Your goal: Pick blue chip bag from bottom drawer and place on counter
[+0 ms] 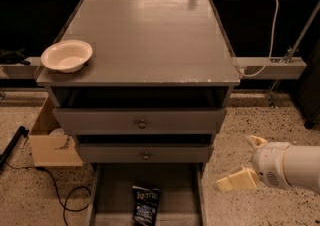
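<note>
The blue chip bag (146,205) lies flat on the floor of the pulled-out bottom drawer (112,195), near its middle at the lower edge of the camera view. Above it the grey counter (150,35) spreads wide. My gripper (247,161) hangs to the right of the cabinet, over the speckled floor, level with the lower drawers. Its two pale fingers are spread apart with nothing between them. It is well right of the bag and outside the drawer.
A white bowl (66,56) sits on the counter's front left corner. Two upper drawers with round knobs (142,124) stand slightly pulled out. A cardboard box (50,140) and a black cable (65,200) lie on the floor at left. A white cable (267,30) hangs at right.
</note>
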### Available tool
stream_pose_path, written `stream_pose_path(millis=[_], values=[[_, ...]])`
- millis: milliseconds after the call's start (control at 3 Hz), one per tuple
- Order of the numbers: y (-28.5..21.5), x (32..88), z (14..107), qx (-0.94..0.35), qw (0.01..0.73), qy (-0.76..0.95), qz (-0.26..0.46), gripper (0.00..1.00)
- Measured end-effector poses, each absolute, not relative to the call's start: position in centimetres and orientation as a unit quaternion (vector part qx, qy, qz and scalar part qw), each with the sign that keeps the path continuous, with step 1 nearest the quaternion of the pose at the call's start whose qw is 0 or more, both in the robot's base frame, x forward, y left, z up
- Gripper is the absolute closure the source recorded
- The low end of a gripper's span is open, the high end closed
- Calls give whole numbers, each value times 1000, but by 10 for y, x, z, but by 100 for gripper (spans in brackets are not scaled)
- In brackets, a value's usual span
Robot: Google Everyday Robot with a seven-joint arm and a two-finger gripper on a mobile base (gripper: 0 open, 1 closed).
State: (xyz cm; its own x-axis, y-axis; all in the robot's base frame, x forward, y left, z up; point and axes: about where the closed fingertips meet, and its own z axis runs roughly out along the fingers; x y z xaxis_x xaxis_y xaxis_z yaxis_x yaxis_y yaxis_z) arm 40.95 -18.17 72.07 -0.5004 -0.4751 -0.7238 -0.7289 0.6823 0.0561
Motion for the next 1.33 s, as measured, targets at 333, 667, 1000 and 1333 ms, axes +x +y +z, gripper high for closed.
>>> stream_pose_path(millis=[333, 667, 1000, 1333], values=[[-213, 414, 710, -342, 345, 857, 174, 0], [-223, 407, 693, -330, 343, 861, 178, 0], [-192, 398, 662, -333, 333, 856, 214, 0], [-192, 398, 662, -333, 333, 856, 214, 0]])
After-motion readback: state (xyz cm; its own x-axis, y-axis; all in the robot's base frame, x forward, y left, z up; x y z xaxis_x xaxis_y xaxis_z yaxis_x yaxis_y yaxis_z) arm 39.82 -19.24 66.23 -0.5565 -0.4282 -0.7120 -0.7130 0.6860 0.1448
